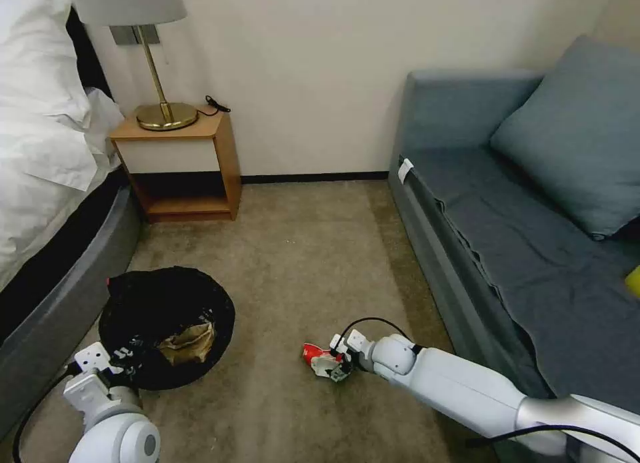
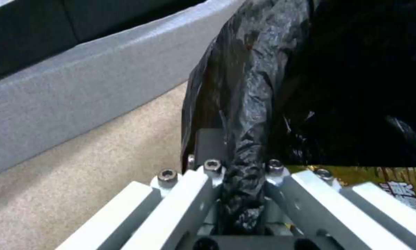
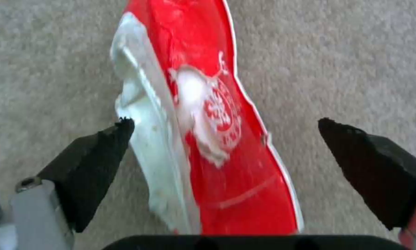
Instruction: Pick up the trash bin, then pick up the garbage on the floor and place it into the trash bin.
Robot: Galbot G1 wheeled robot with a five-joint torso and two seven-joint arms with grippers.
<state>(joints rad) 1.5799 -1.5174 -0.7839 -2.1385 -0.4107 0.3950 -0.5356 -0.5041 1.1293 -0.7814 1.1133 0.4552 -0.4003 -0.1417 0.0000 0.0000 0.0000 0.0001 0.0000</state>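
Step in hand, by the look of it: grasping the crushed red-and-white packet [image 3: 208, 139] on the carpet [image 1: 287, 263], well apart from the trash bin [image 1: 167, 326] near the bed's edge. Right gripper [image 1: 339, 368] released, packet between its fingers [image 3: 97, 166]. Lower squarely, close on the middle. Left gripper [image 2: 242, 180] clenched on bin's rim and liner; keep level. Brown paper bag [image 1: 188, 343] already inside.

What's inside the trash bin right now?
In the trash bin, a crumpled brown paper bag and part of a gold wrapper show against the black liner. Anything beneath them is covered.
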